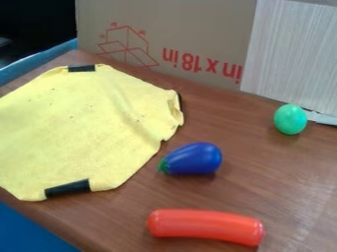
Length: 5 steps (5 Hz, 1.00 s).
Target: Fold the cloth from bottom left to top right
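Observation:
The yellow cloth (79,128) lies spread out over the left part of the table, its left side cut off by the view's edge. Black tape marks its top edge, its right corner and its bottom edge. A few wrinkles run across its right side, and the right corner is slightly crumpled.
Right of the cloth lies a blue toy eggplant (194,158), with an orange-red sausage-shaped toy (206,227) below it. A green egg-shaped toy (290,119) rests at the right. Cardboard (197,29) and a pale panel (289,54) stand along the table's back edge.

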Motion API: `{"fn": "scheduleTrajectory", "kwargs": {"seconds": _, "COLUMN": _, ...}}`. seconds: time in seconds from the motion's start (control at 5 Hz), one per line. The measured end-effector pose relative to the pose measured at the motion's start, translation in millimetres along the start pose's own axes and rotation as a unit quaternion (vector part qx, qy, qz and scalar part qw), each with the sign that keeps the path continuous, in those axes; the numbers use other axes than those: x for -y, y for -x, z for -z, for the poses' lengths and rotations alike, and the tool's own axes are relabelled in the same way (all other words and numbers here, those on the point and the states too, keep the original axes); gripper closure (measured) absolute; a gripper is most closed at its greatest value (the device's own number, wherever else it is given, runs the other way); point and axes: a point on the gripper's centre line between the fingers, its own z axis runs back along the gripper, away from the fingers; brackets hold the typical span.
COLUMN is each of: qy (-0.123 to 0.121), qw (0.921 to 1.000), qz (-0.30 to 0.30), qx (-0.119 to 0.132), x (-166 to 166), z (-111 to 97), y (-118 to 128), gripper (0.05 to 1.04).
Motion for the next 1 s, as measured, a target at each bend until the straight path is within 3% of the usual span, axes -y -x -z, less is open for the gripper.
{"fn": "scheduleTrajectory", "kwargs": {"seconds": 0.2, "qy": 0.002, "qw": 0.9998, "qz": -0.003, "qx": -0.018, "x": -1, "z": 10, "y": 7, "gripper": 0.083}}
{"fn": "scheduleTrajectory", "kwargs": {"seconds": 0.8, "qy": -0.015, "qw": 0.9999, "qz": 0.000, "qx": -0.008, "x": -2, "z": 24, "y": 14, "gripper": 0.083}}
{"fn": "scheduleTrajectory", "kwargs": {"seconds": 1.0, "qy": -0.029, "qw": 0.9996, "qz": 0.001, "qx": -0.004, "x": -2, "z": 29, "y": 14, "gripper": 0.127}}
